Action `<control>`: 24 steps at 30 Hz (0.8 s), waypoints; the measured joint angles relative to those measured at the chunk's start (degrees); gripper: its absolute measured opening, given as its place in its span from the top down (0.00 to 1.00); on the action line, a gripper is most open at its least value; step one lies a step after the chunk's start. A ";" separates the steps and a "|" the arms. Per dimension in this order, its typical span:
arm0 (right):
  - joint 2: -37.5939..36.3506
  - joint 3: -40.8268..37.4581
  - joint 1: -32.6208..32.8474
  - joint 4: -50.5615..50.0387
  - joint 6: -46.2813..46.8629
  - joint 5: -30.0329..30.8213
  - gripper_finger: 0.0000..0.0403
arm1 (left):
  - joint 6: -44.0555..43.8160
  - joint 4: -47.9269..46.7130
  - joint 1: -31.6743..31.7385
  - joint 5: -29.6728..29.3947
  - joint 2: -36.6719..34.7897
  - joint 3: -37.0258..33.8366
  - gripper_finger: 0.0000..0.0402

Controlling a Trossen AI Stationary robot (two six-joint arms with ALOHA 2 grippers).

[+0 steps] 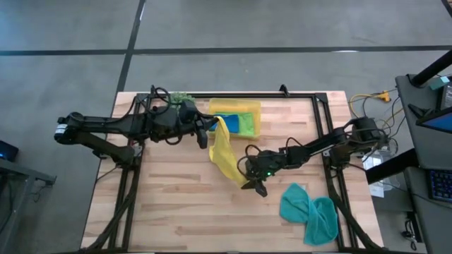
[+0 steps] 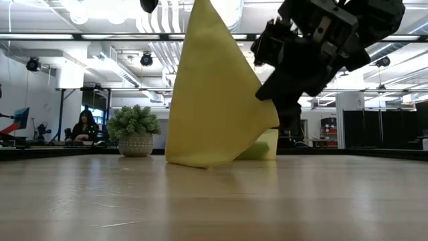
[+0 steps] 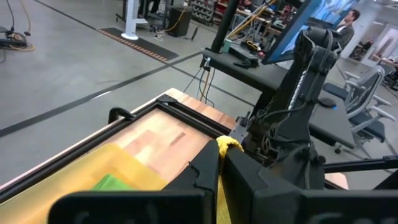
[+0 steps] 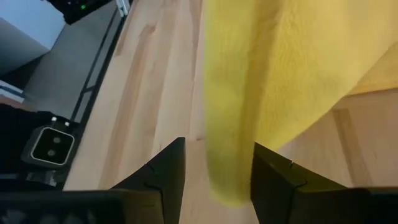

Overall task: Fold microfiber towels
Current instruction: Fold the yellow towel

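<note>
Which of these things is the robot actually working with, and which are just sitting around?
Part of the job: yellow towel, teal towel, blue towel, green towel, left gripper, right gripper, yellow tray.

Lying about: potted plant.

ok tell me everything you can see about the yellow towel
The yellow towel is a soft, fuzzy cloth, stretched in the air between both arms. The left gripper is shut on its top corner; the right gripper has an edge between its fingers. It hangs as a tall triangle, its lowest fold brushing the wooden table.
</note>
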 joint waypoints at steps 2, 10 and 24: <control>0.69 -0.01 0.04 0.39 0.01 -0.08 0.65 | 0.00 0.01 0.00 0.00 0.00 -0.05 1.00; 0.49 -0.03 0.02 4.89 0.01 -0.93 0.82 | -0.01 -0.02 0.00 0.00 0.02 -0.13 1.00; -9.22 0.91 0.13 -11.31 4.48 -0.92 0.98 | -0.03 -10.85 0.07 0.36 -1.40 1.63 1.00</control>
